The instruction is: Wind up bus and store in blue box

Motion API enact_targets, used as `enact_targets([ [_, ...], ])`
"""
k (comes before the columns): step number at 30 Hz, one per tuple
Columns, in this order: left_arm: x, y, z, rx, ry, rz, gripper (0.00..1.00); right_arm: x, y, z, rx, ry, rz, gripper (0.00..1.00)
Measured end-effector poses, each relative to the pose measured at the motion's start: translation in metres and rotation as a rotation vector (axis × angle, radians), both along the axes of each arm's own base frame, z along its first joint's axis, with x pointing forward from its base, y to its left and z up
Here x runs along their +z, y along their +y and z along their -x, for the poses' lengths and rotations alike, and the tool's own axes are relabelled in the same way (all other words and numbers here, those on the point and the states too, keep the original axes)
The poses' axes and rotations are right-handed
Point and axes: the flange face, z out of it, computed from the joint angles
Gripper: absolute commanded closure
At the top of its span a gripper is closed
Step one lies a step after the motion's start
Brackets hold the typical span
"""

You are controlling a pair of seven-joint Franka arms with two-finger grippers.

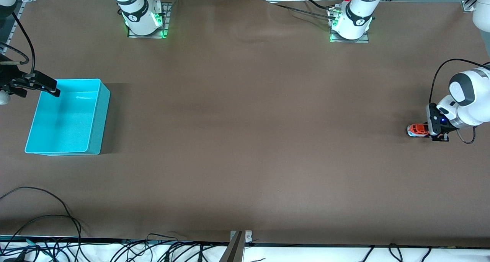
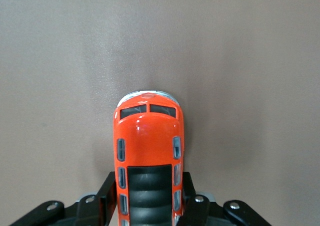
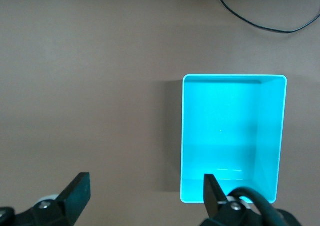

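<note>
While the bus sits on the counter at three o'clock, the left claw pinches its rear flanks — light, hard, slick plastic. The right claw hangs spread over the empty box at nine o'clock.

The bus was a small orange toy with a dark ribbed roof panel, little side windows and a pale lower body. It sat upright on the bench at the left arm's end, pinched at its sides. The blue box, a plain turquoise bin with an open top, stood empty at the right arm's end, well apart from it.
</note>
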Motion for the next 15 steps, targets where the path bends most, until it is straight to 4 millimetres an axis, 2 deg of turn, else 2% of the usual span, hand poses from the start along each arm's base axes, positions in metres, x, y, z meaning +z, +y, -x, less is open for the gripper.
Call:
enact_targets([
  [7,0.000,0.000,0.000,0.000,0.000,0.000,0.90,0.000,0.000,0.000,0.000,0.000,0.000,0.00],
  [8,-0.001,0.010,0.002,-0.022,0.005,0.002,0.90,0.000,0.000,0.000,0.000,0.000,0.000,0.00],
  [15,-0.001,0.024,0.004,-0.028,0.001,0.001,0.90,0.000,0.000,0.000,0.000,0.000,0.000,0.00],
])
